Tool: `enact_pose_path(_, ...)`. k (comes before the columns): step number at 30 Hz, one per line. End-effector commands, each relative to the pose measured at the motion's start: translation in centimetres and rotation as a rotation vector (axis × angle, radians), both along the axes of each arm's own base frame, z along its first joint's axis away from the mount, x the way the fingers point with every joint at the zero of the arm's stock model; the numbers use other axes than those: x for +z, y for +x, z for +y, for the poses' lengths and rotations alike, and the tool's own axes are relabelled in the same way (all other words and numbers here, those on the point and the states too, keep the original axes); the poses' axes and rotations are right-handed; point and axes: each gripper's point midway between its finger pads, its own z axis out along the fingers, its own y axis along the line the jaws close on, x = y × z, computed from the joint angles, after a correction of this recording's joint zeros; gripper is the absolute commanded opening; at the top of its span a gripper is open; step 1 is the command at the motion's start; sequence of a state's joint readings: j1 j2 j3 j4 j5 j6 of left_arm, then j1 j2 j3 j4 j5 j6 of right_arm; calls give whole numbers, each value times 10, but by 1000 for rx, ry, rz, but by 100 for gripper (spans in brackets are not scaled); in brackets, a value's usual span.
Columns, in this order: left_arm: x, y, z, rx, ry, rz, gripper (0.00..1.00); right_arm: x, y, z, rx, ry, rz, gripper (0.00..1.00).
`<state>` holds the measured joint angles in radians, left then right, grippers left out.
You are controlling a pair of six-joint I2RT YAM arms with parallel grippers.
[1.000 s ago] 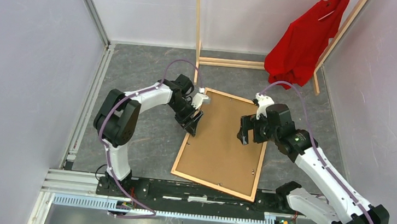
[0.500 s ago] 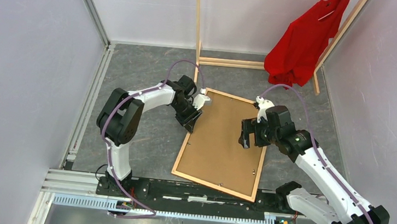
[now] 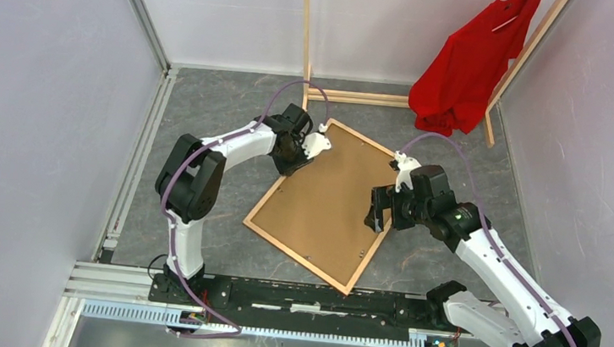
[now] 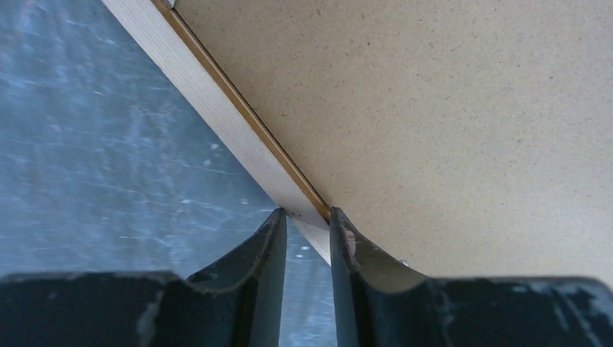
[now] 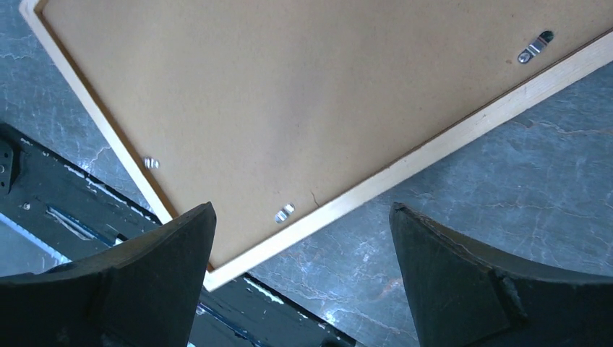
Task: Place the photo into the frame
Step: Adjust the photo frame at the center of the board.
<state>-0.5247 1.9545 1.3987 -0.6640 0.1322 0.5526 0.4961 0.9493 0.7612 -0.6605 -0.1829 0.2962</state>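
On the grey tabletop [image 3: 206, 130] the frame [image 3: 295, 257] lies flat and askew, brown backing panel [image 3: 322, 200] uppermost. The right gripper [image 3: 377, 211] hangs over its right edge, jaws spread wide, holding nothing. Farther back, the left gripper [image 4: 309, 225] clamps the frame's left strip about midway along.

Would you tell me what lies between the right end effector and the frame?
Nothing. In the right wrist view, the open right end effector looks straight onto the frame and its brown back panel, only air between.
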Motion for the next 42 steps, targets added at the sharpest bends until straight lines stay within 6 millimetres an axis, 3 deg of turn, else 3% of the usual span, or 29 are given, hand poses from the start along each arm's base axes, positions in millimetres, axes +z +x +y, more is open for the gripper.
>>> enact_pose_path(1,-2,32,15,-194,122,-175,20,1,4,13,16,66,-7,98)
enact_pose_path(6,10,45,15,-306,142,-285,20,7,29,20,17,47,-44,98)
enact_pose_path(10,15,60,16,-358,187,-350,21,27,71,28,-8,31,-152,98)
enact_pose_path(11,17,64,16,-360,196,-366,25,34,86,30,-14,32,-186,98)
enact_pose_path(14,29,72,10,-317,171,-383,51,51,133,23,-68,-12,-270,98)
enact_pose_path(18,65,76,3,-216,74,-414,80,63,197,8,-171,-9,-354,98)
enact_pose_path(22,115,52,6,-140,-92,-371,94,47,253,1,-225,-45,-361,98)
enact_pose_path(26,140,10,40,-128,-157,-303,100,40,293,8,-240,-31,-379,98)
enact_pose_path(28,123,-17,67,-128,-137,-224,100,31,305,10,-243,-27,-378,98)
enact_pose_path(32,61,-79,129,-116,-10,-40,100,6,318,8,-248,-20,-345,98)
enact_pose_path(33,50,-93,135,-113,-1,-3,100,-2,320,5,-255,-19,-332,98)
enact_pose_path(37,20,-126,143,-97,-2,54,100,-28,322,0,-264,18,-274,98)
enact_pose_path(42,-3,-122,141,7,-22,62,100,-58,307,-1,-260,18,-206,98)
